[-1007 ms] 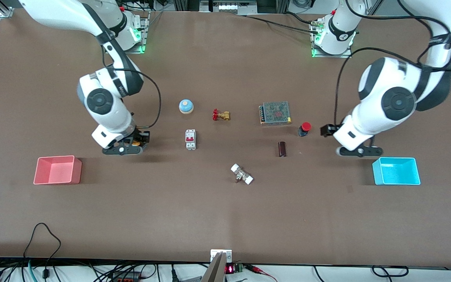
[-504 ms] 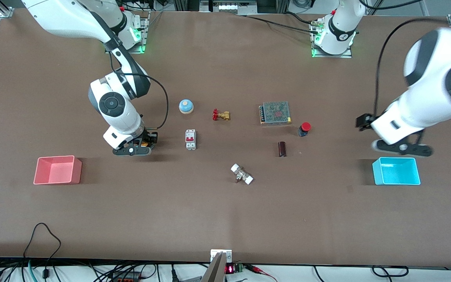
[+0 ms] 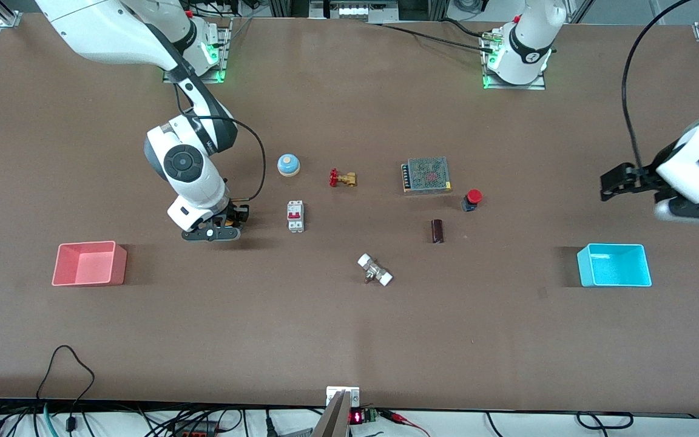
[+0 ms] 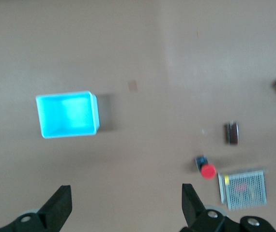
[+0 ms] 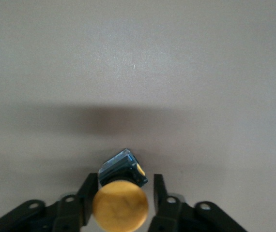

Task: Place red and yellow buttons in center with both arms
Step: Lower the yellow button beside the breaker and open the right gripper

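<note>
Two glossy white robot arms [image 3: 189, 173] carry dark grey joint discs and bands. Loose black cables [image 3: 252, 159] loop along them. Each ends in a black two-finger gripper [image 5: 121, 193] with silver screws.

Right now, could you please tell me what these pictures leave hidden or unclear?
- Yellow button: front view, right gripper covers it; wrist view shows the fingers around it, but not whether it touches the table.
- Left gripper: wrist view, bottom edge cuts off its open fingers.
- Red button: front view, body too small for detail.

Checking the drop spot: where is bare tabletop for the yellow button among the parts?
Bare tabletop lies between the breaker, brass valve, dark cylinder and white fitting. It is crowded around the red button, beside the power supply.
</note>
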Robot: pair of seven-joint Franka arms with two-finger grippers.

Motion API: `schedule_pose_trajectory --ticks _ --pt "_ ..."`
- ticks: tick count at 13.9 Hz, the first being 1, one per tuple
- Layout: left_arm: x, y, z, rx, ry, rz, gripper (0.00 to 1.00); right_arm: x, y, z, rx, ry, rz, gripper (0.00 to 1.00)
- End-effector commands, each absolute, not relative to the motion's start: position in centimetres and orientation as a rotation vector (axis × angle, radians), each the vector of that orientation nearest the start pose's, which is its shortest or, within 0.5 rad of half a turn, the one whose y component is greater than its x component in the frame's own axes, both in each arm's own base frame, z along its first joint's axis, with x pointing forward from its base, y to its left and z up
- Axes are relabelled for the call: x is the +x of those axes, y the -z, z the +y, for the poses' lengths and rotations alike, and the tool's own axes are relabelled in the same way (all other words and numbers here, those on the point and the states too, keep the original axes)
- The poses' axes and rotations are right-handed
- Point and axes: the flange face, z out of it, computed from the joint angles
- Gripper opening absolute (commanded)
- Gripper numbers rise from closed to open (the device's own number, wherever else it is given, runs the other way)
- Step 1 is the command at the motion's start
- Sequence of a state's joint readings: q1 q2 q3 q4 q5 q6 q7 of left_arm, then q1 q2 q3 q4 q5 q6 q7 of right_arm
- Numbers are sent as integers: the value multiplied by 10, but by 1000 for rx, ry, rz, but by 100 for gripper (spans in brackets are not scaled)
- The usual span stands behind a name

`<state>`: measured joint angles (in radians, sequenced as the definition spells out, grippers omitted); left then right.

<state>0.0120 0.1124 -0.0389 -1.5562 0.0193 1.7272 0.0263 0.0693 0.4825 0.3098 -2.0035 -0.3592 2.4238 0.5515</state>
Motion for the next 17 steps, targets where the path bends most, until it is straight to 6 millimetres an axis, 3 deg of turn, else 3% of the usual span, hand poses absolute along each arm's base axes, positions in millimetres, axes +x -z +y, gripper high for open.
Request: schedule_pose_trajectory --ticks 1,3,4,6,9,12,17 --pt "550 -582 -6 -3142 126 83 100 564 -222 219 -3234 67 -104 82" --pt "554 -581 -6 -3144 41 86 100 571 -232 217 -3221 90 -75 100" --pt "556 -581 -7 -3144 36 88 100 585 -261 213 -3182 139 -1 100" --pt "557 -581 -5 -3140 41 84 100 590 -290 209 -3153 161 65 100" --pt "555 -583 -6 -3135 38 88 100 605 -349 184 -3196 106 104 100" --pt "557 -593 -7 -3137 70 87 100 613 -415 150 -3104 -4 -38 100" --pt "559 -590 -7 -3138 60 85 100 597 -514 78 -3153 -61 -31 100"
